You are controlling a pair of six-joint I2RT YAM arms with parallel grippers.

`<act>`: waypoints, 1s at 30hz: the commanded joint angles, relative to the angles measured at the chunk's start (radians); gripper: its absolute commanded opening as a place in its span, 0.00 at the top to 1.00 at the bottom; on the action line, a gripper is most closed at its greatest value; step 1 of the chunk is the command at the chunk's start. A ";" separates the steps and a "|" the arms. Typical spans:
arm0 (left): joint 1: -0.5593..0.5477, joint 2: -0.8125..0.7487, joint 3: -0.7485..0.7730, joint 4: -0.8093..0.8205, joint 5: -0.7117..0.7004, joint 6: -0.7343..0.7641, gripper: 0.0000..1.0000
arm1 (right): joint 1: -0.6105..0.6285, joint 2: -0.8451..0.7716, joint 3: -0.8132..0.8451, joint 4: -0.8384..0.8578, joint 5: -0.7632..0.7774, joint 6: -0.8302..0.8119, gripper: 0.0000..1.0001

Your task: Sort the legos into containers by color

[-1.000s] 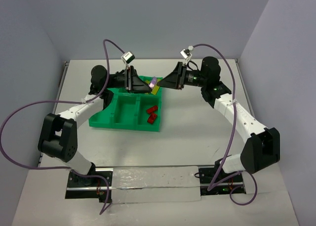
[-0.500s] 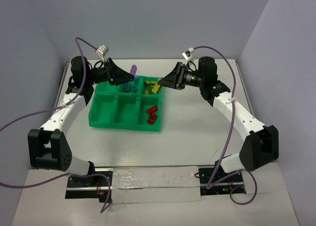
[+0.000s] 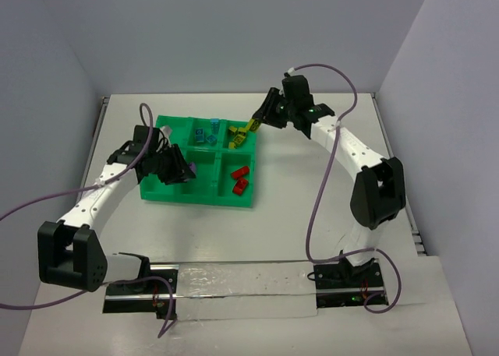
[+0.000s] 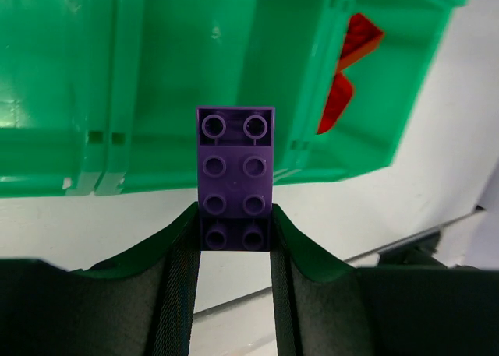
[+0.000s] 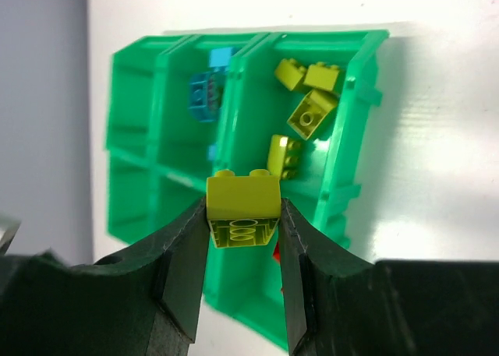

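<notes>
The green tray [image 3: 199,194] of containers sits mid-table. My left gripper [image 3: 181,171] hangs over its front-left part, shut on a purple lego [image 3: 189,167]; in the left wrist view that studded purple lego [image 4: 235,169] is pinched by its lower end between the fingers [image 4: 181,278] above the tray's near wall [image 4: 156,177]. My right gripper [image 3: 257,122] is at the tray's back-right corner, shut on a yellow-green lego [image 5: 243,208]. Below it lie several yellow-green legos [image 5: 308,99] in the back-right compartment. Cyan legos [image 3: 207,134] fill the back-middle one, and two red legos [image 3: 240,179] the front-right one.
Grey walls close in the white table on three sides. A metal rail [image 3: 242,282] with both arm bases runs along the near edge. Purple cables loop off each arm to the left and right of the tray.
My left arm swung from the tray's back edge to its front-left side, carrying the purple lego. My right arm came down toward the back-right compartment, still holding the yellow-green lego.
</notes>
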 commanded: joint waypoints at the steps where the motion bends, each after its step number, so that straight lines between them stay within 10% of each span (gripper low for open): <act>1: -0.033 -0.008 -0.023 0.013 -0.123 -0.012 1.00 | 0.017 0.074 0.124 -0.013 0.074 -0.031 1.00; 7: -0.053 0.050 -0.002 0.078 -0.176 -0.054 0.96 | 0.031 0.163 0.203 -0.031 0.074 -0.037 1.00; 18: -0.075 0.080 0.097 0.053 -0.224 -0.044 0.17 | 0.044 0.326 0.347 -0.063 0.066 -0.027 0.88; 25: -0.077 0.047 0.198 -0.002 -0.241 -0.048 0.11 | 0.071 0.377 0.420 -0.102 0.064 -0.061 0.39; 30: -0.077 0.036 0.326 -0.056 -0.282 -0.038 0.11 | 0.076 0.333 0.436 -0.138 0.102 -0.084 0.29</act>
